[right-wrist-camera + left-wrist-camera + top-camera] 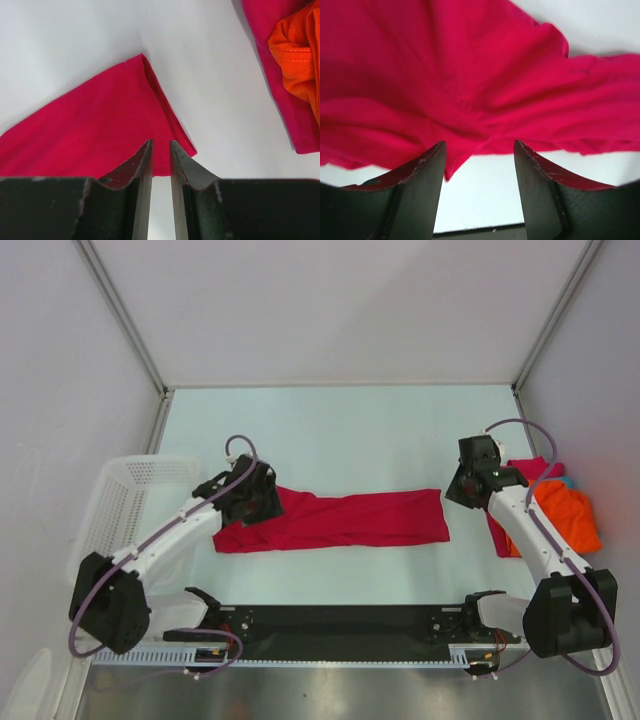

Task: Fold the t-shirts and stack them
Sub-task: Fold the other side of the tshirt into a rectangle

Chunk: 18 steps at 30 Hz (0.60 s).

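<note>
no text, label, brand, number or sign can be read — not in the top view, nor in either wrist view.

Red shirt (pixel 340 520): folded into a long, narrow band, lying flat across the centre of the table (pixel 330 430); left end rumpled. Orange shirt (pixel 572 515): crumpled, at the right edge, atop a magenta shirt (pixel 535 470). A sliver of teal cloth (pixel 567 482) shows between them.

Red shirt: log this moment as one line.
red shirt: lying in a long strip | left tool: open over its left end | right tool: narrowly open, empty, at right end
</note>
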### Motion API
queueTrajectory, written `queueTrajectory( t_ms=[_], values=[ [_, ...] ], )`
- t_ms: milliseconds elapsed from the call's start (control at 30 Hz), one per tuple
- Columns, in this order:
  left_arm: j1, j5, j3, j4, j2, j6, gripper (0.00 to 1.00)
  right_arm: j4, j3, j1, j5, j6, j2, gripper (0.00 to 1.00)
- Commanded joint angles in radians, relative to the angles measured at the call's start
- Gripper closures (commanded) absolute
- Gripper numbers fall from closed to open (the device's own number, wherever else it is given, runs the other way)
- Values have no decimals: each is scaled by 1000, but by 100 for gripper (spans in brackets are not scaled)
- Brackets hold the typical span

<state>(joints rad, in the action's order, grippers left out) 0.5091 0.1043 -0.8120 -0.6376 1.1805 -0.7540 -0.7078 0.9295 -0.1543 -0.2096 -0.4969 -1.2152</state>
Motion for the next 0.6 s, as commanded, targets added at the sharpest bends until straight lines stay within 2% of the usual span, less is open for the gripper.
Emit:
queueTrajectory(
  t_ms=[0,233,567],
  values=[
    [6,35,-82,79,122,39,39,-10,19,-2,-22,-2,42,75],
    [8,15,-104,134,266,41,39,-16,19,19,-28,11,49,75],
    [8,23,-30,115,222,32,40,-7,-4,36,-16,18,49,75]
  ],
)
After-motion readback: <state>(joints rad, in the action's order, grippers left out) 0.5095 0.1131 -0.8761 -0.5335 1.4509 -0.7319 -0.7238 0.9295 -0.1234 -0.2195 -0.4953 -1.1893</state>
